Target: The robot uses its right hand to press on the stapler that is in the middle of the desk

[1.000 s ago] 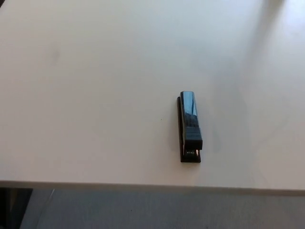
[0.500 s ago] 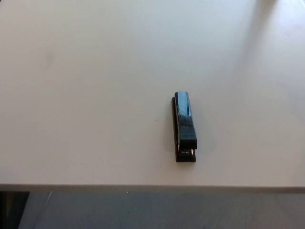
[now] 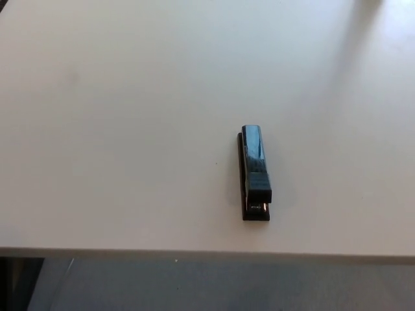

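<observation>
- Across the last second the whole picture has slid a little sideways and back, edge of the tabletop (image 3: 97, 162) included, so you should read that as the head camera settling and not as the stapler (image 3: 255, 172) being moved.
- Nothing else has changed: neither of your robot's hands has come into view, so you cannot tell from here whether the fingers are apart or together (the right one is the one the task wants).
- For the task that means the press has not begun; my judgement is that you are at the very start, with the approach of the right hand still to come.
- The stapler lies flat on the white tabletop, somewhat right of centre and nearer the near edge than the far edge, with nothing touching it.
- Its long axis runs from the near edge toward the far edge, tilted only slightly.
- The end with a small metallic glint faces the near edge; which end is the stapling nose is too small to tell.
</observation>
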